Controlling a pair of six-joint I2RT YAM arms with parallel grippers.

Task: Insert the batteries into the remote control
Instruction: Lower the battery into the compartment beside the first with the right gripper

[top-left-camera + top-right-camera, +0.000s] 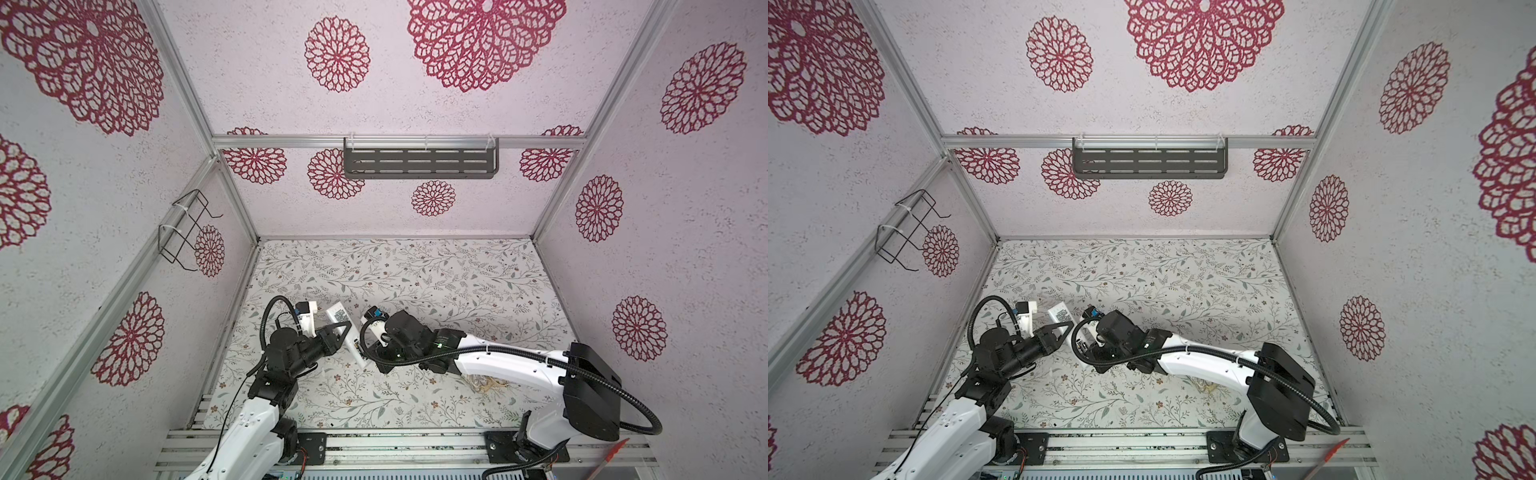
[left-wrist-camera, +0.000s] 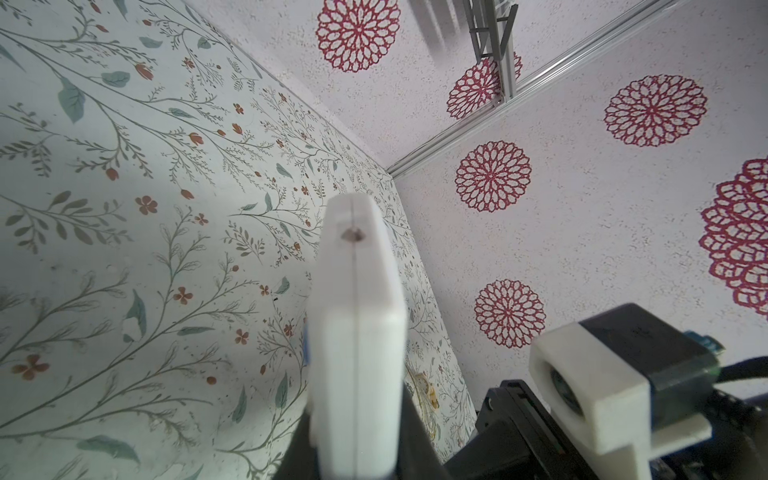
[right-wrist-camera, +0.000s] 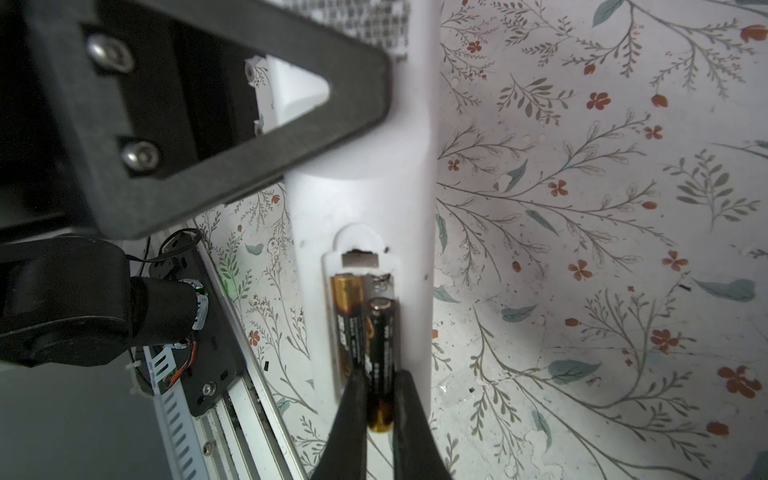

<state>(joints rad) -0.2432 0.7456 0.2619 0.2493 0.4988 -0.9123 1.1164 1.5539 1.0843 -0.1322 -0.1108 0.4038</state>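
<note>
The remote control (image 3: pixel 365 199) is a long white bar held off the table with its plain back up, the code sticker (image 1: pixel 338 316) showing in a top view. My left gripper (image 2: pixel 357 457) is shut on its middle, and its black triangular finger (image 3: pixel 249 137) crosses the body. The battery compartment (image 3: pixel 358 259) is open. One of the batteries (image 3: pixel 347 316) lies in the compartment's slot. The other battery (image 3: pixel 380 353) is tilted over the neighbouring slot, with my right gripper (image 3: pixel 380 399) shut on its gold-banded end. In both top views the right wrist hides part of the compartment.
A beige pouch (image 1: pixel 484 382) lies partly under the right arm. A dark shelf (image 1: pixel 419 162) hangs on the back wall and a wire rack (image 1: pixel 187 230) on the left wall.
</note>
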